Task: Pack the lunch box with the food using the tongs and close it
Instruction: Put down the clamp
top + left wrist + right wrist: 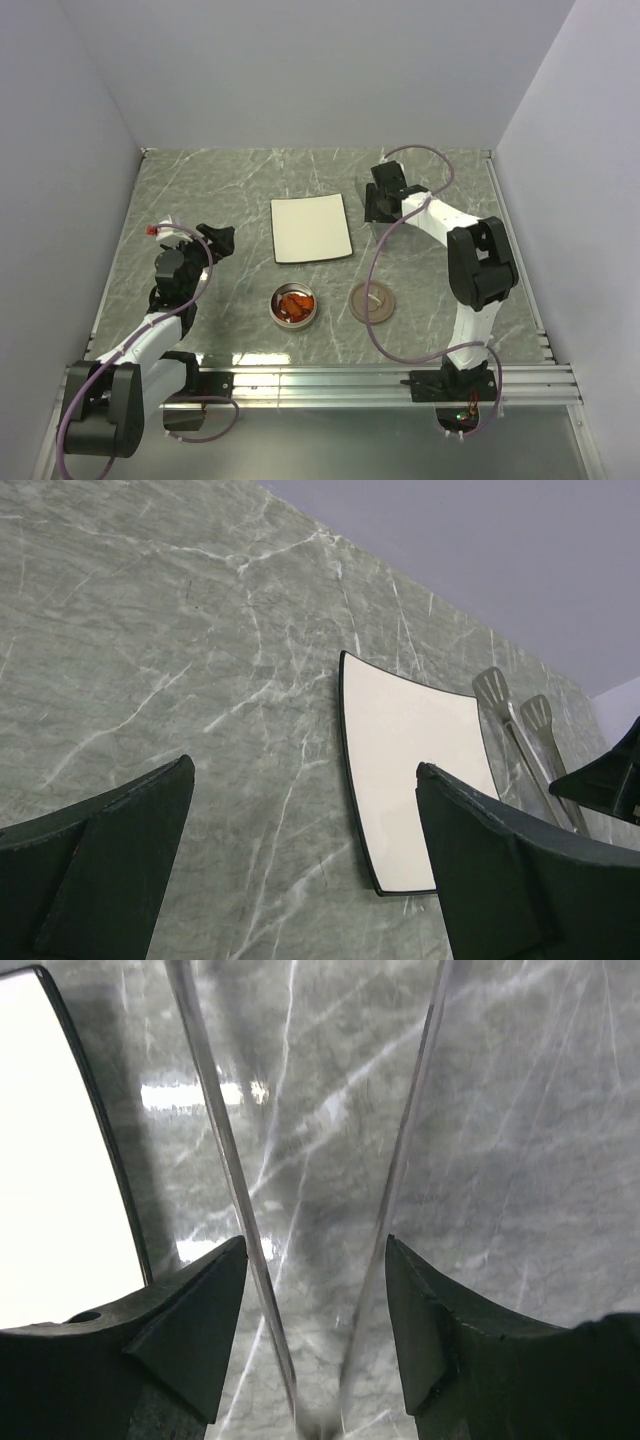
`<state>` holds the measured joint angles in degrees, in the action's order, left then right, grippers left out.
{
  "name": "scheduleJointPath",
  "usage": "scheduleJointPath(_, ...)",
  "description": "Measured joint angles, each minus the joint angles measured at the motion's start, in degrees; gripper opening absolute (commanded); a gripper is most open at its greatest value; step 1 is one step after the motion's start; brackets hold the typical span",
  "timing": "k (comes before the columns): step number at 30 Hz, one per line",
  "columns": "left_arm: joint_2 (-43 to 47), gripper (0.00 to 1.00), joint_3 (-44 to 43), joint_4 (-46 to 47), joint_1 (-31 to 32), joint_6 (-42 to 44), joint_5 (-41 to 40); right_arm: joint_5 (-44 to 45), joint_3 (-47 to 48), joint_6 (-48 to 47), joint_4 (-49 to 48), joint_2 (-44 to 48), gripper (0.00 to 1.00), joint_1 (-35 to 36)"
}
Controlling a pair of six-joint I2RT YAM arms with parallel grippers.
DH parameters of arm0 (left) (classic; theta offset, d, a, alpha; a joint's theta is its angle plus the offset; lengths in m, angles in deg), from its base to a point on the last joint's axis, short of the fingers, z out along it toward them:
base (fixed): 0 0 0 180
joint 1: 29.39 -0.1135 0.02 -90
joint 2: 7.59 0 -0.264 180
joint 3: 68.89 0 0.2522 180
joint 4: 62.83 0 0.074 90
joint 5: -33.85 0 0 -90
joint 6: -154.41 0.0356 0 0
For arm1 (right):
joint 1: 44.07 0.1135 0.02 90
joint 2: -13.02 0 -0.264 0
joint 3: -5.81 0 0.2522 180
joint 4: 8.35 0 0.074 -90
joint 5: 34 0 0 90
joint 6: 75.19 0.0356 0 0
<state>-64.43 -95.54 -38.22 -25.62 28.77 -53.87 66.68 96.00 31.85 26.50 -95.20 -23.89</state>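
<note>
We saw a white square plate with a thin dark rim lying flat on the grey-green marbled table. It lay just to the left of the right jaws. From the left jaws it was ahead, more toward the right one. Pale plain walls closed the table ahead of both jaws and at their outer sides. A metal rail ran behind them.
</note>
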Motion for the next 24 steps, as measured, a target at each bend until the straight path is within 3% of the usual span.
scheduleJointPath(13, 1.6, 0.99, 0.0, 0.0, 0.0, 0.0, 0.0, 0.2, 0.4, -0.2, -0.2, -1.8, 0.68, -0.5)
scheduleJointPath(24, 3.0, 1.0, 0.0, -0.3, 0.0, 0.0, 0.0, 0.1, -15.1, 0.2, -3.7, 14.8, 0.7, 1.6)
